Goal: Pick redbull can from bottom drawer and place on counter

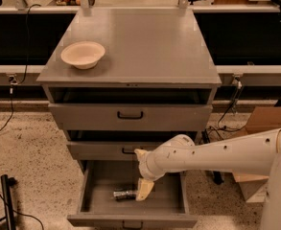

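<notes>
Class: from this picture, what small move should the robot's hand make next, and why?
Probably ease the hand sideways onto the redbull can: it lies on its side in the open bottom drawer, right beside the hand and not yet lifted.

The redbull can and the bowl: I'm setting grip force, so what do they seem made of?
The redbull can, lying on its side in the bottom drawer beside the gripper, looks like metal: silvery, with bright glints. The bowl on the counter is cream and matte; ceramic, plastic or fibre, the look leaves it open.
</notes>
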Controlling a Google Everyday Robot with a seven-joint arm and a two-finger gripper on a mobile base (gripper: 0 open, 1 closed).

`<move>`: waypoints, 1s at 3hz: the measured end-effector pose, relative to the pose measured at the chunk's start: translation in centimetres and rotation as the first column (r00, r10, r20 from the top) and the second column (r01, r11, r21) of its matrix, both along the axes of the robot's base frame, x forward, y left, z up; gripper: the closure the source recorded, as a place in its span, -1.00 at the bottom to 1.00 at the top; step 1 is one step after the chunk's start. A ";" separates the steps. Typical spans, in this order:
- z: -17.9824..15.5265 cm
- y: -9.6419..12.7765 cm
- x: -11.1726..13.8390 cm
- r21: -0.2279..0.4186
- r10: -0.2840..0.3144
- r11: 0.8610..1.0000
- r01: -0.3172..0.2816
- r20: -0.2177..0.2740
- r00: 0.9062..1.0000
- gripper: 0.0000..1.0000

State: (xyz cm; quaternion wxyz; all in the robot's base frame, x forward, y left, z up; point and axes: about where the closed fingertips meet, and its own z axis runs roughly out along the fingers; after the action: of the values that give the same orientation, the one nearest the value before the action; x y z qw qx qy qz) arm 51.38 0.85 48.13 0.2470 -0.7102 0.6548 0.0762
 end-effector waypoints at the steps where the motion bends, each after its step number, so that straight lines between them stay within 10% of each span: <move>1: -2.1 0.6 -0.3 0.022 0.002 1.000 0.000 -0.087 0.996 -1.00; 3: -10.1 0.7 -1.9 0.182 0.043 0.983 -0.017 -0.144 0.989 -1.00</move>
State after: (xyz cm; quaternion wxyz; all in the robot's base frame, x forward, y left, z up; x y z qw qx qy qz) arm 49.52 1.55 37.99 0.2600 -0.6873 0.6509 0.1909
